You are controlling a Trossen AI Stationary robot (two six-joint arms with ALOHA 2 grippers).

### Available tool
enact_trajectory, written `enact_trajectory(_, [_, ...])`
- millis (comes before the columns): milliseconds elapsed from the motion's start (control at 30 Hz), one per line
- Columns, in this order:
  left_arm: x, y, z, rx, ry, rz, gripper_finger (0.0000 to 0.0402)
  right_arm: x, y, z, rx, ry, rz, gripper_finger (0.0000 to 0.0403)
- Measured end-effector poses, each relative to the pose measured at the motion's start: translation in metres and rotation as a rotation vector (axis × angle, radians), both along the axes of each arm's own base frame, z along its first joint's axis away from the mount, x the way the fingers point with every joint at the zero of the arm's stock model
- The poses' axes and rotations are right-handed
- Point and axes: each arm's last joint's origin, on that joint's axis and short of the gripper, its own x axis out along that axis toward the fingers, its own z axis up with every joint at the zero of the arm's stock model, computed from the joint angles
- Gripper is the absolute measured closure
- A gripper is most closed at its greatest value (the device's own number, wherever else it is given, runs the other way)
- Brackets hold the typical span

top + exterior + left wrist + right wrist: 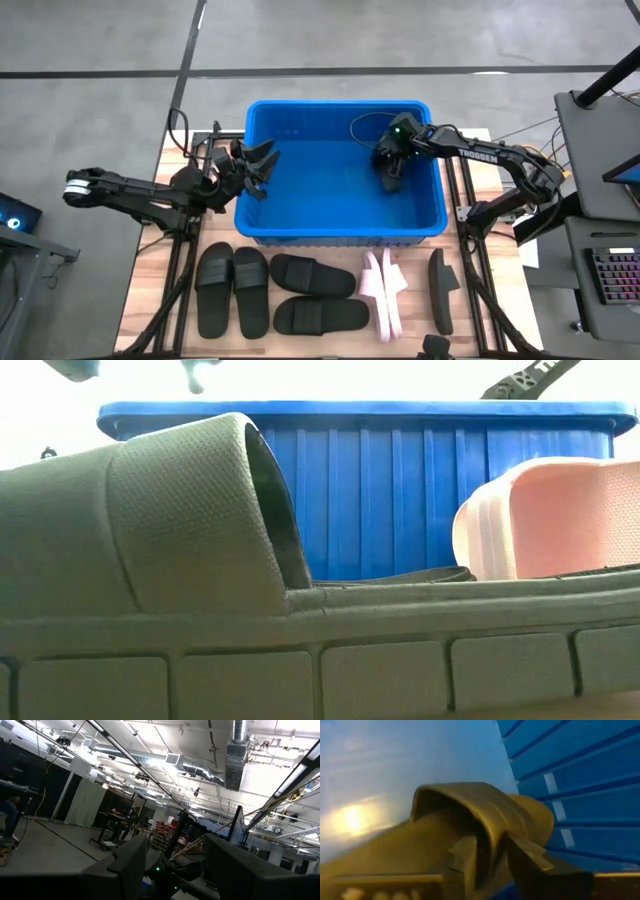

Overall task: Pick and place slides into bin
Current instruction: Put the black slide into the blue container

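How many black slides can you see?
6. Four lie flat in front of the bin. One stands on edge. The right claw holds one inside the bin. More may be hidden.

The bin (340, 215) — a large bright blue tub with ribbed walls — sits at the table's far middle. One black slide (389, 170) is held inside it, near its right wall. Along the near edge lie four black slides (272, 292), a pale pink pair (383, 290) and a lone black slide (441, 290) on edge.
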Motion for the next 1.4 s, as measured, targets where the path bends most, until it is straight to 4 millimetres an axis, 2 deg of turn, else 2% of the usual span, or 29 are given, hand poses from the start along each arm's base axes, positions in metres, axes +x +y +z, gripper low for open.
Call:
enact_trajectory(267, [0.0, 0.0, 0.0, 0.0, 0.001, 0.0, 0.0217, -0.007, 0.006, 0.003, 0.1, 0.096, -0.023, 0.0204])
enact_trajectory(533, [0.0, 0.0, -0.001, -0.001, 0.009, -0.001, 0.0217, -0.008, 0.007, 0.01, 0.13, 0.128, -0.047, 0.0159])
enact_trajectory(733, [0.0, 0.0, -0.001, -0.002, 0.008, -0.002, 0.0217, -0.009, 0.008, 0.014, 0.118, 0.176, 0.024, 0.0156])
enact_trajectory(1000, [0.0, 0.0, -0.001, -0.002, 0.007, -0.002, 0.0217, -0.008, 0.017, 0.009, 0.106, 0.276, 0.357, 0.0174])
enact_trajectory(1100, [0.0, 0.0, -0.001, -0.002, 0.008, -0.002, 0.0217, -0.005, 0.018, 0.008, 0.069, 0.288, 0.431, 0.0178])
enact_trajectory(1267, [0.001, 0.0, -0.003, -0.002, 0.014, -0.002, 0.0217, -0.003, 0.015, 0.011, 0.059, 0.238, 0.364, 0.018])
enact_trajectory(1400, [0.001, 0.0, -0.003, -0.002, 0.014, -0.002, 0.0217, 0.003, 0.011, 0.034, 0.119, 0.099, 0.104, 0.018])
